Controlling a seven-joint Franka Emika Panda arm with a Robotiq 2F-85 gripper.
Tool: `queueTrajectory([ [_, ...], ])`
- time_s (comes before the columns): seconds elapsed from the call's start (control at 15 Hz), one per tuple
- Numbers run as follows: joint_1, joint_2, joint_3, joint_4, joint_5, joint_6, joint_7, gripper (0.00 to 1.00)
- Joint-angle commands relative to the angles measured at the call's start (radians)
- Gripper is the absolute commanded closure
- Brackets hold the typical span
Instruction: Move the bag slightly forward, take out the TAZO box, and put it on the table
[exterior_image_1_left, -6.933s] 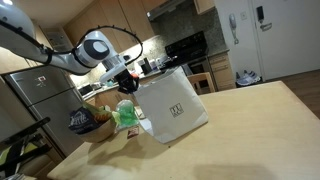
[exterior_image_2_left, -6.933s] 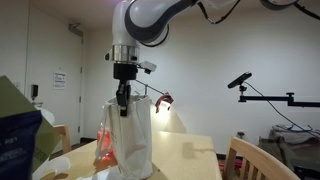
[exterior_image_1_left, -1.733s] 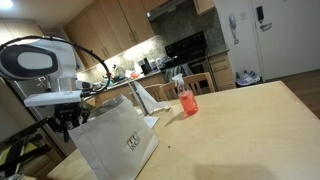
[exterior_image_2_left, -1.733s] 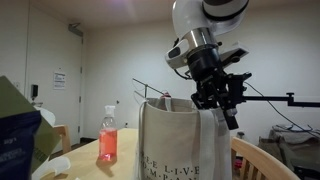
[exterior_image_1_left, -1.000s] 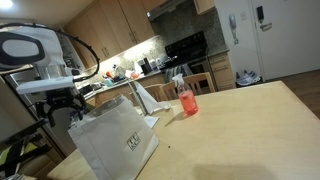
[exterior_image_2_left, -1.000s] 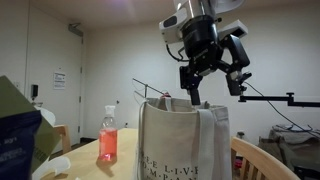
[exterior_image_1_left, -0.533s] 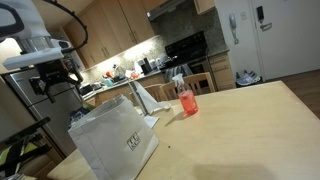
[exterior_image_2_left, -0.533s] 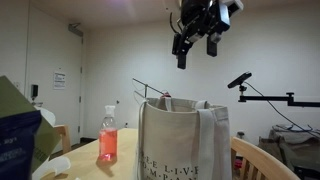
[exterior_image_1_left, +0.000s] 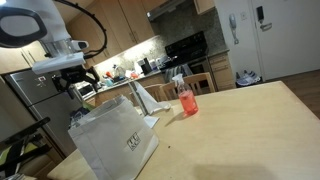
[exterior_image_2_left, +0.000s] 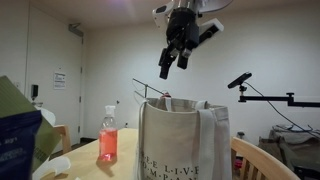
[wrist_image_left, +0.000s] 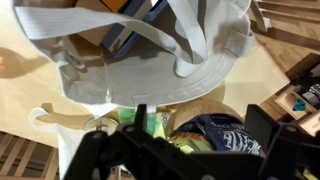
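The white cloth bag (exterior_image_1_left: 118, 142) (exterior_image_2_left: 185, 140) stands upright on the tan table (exterior_image_1_left: 240, 130), its logo side showing in both exterior views. My gripper (exterior_image_1_left: 84, 83) (exterior_image_2_left: 168, 62) hangs tilted in the air above the bag's top, clear of it, jaws open and empty. In the wrist view the bag's (wrist_image_left: 120, 60) open mouth and handles lie below the gripper (wrist_image_left: 200, 125). An orange corner of the TAZO box (wrist_image_left: 133, 6) shows inside the mouth next to something blue. The box is hidden in both exterior views.
A red-pink pump bottle (exterior_image_1_left: 186, 102) (exterior_image_2_left: 108, 140) stands on the table behind the bag. A blue-and-white snack bag (exterior_image_2_left: 18, 135) (wrist_image_left: 230, 135) and a green packet (wrist_image_left: 130, 120) lie beside the bag. A chair back (exterior_image_2_left: 250, 160) stands at the table's edge.
The gripper rose from beside the bag's handles to well above the bag, shifted sideways over it and turned to a tilted pose. It opened. The bag has moved across the table.
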Motion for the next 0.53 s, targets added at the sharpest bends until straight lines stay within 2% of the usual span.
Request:
queueTrajectory([
  [0.0,-0.01,0.112,0.007,0.059,0.116,0.022,-0.086,0.0],
  [0.2,-0.026,0.172,0.027,0.085,0.163,0.004,-0.11,0.0],
  [0.27,-0.029,0.137,0.032,0.047,0.132,0.012,-0.083,0.0],
  [0.47,-0.035,0.158,0.041,0.052,0.132,0.013,-0.083,0.0],
])
